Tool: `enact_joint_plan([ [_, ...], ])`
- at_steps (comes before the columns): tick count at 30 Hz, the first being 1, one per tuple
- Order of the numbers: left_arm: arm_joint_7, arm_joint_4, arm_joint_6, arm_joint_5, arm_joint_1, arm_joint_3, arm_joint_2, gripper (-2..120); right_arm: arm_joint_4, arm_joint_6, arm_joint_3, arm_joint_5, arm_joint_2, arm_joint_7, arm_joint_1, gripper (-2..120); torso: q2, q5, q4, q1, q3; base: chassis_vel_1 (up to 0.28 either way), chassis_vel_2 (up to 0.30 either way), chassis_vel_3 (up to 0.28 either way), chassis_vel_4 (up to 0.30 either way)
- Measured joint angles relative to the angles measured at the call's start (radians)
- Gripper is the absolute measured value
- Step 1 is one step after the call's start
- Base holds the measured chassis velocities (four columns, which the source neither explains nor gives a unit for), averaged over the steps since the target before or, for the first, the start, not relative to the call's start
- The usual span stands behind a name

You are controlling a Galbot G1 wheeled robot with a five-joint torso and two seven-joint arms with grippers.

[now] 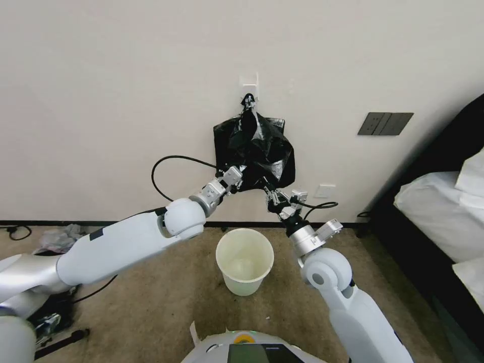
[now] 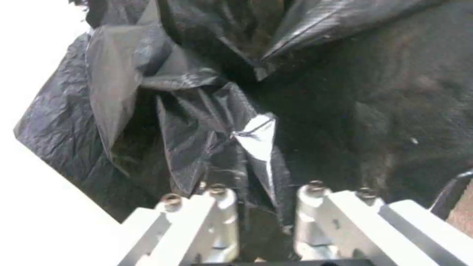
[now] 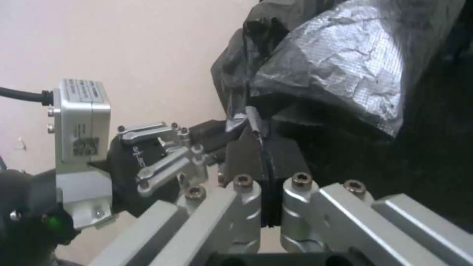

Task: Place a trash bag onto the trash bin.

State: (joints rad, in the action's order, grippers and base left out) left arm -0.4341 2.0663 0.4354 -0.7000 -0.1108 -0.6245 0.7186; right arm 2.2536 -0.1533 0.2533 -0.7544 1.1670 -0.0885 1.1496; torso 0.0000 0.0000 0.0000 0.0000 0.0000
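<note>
Head view puts the trash bin [image 1: 245,260] on the carpet below a wall hook [image 1: 249,83], mouth up and unlined. From that hook hangs a sheaf of black bags [image 1: 233,132], and the trash bag [image 1: 272,151] bulges off its front, well above the bin. Both grippers are up at the bag's lower edge. The right gripper [image 1: 269,194] has its jaws closed on a pinch of film, which the right wrist view shows squeezed between the dark pads. The left gripper [image 2: 266,201], just beside it, has jaws nearly shut with loose folds lying between them, gripping nothing as far as I can judge.

Risks from here: the film is thin and slick, so a hard pull could tear it or slip it free. The left jaws might close on several layers at once, leaving the mouth sealed. The bag may also drag its neighbours off the hook
</note>
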Motion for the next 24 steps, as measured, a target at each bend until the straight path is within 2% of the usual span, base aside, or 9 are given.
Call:
enact_joint_plan([
  [1, 0.000, 0.000, 0.000, 0.000, 0.000, 0.000, 0.000, 9, 0.000, 0.000, 0.000, 0.000, 0.000, 0.000, 0.000, 0, 0.000, 0.0000, 0.0000, 0.000, 0.000, 0.000, 0.000, 0.000, 0.000],
  [2, -0.015, 0.000, -0.010, -0.014, -0.016, 0.022, 0.002, 0, 0.000, -0.001, 0.003, -0.001, -0.003, -0.001, 0.003, 0, 0.000, 0.0000, 0.0001, 0.000, 0.000, 0.000, 0.000, 0.000, 0.000],
  [10, -0.034, 0.020, -0.052, -0.032, -0.083, 0.095, 0.003, 0, 0.004, -0.010, 0.017, 0.001, -0.011, -0.016, 0.015, 3, 0.000, 0.0000, 0.0002, 0.000, 0.000, 0.000, 0.000, 0.000, 0.000],
  [12, -0.039, 0.050, -0.071, -0.032, -0.154, 0.166, 0.000, 0, 0.029, -0.040, 0.055, 0.027, -0.033, -0.050, 0.049, 19, 0.000, 0.0000, 0.0003, 0.000, 0.000, 0.000, 0.000, 0.000, 0.000],
  [14, -0.039, 0.063, -0.075, -0.031, -0.185, 0.199, -0.003, 0, 0.062, -0.066, 0.095, 0.053, -0.056, -0.065, 0.087, 26, 0.000, 0.0000, 0.0001, 0.000, 0.000, 0.000, 0.000, 0.000, 0.000],
  [16, -0.039, 0.063, -0.075, -0.031, -0.185, 0.199, -0.003, 0, 0.062, -0.066, 0.095, 0.053, -0.056, -0.065, 0.087, 26, 0.000, 0.0000, 0.0001, 0.000, 0.000, 0.000, 0.000, 0.000, 0.000],
  [19, -0.038, 0.082, -0.082, -0.025, -0.229, 0.238, -0.008, 0, 0.160, -0.125, 0.180, 0.118, -0.111, -0.084, 0.159, 44, 0.000, -0.0001, -0.0003, 0.000, 0.000, 0.000, 0.000, 0.000, 0.000],
  [22, -0.037, 0.084, -0.083, -0.023, -0.233, 0.240, -0.008, 0, 0.179, -0.134, 0.190, 0.126, -0.121, -0.085, 0.162, 50, 0.000, 0.0000, -0.0003, 0.000, 0.000, 0.000, 0.000, 0.000, 0.000],
  [24, -0.035, 0.090, -0.083, -0.012, -0.239, 0.241, -0.008, 0, 0.224, -0.158, 0.203, 0.143, -0.154, -0.084, 0.149, 59, 0.000, 0.0000, -0.0002, 0.000, 0.000, 0.000, 0.000, 0.000, 0.000],
])
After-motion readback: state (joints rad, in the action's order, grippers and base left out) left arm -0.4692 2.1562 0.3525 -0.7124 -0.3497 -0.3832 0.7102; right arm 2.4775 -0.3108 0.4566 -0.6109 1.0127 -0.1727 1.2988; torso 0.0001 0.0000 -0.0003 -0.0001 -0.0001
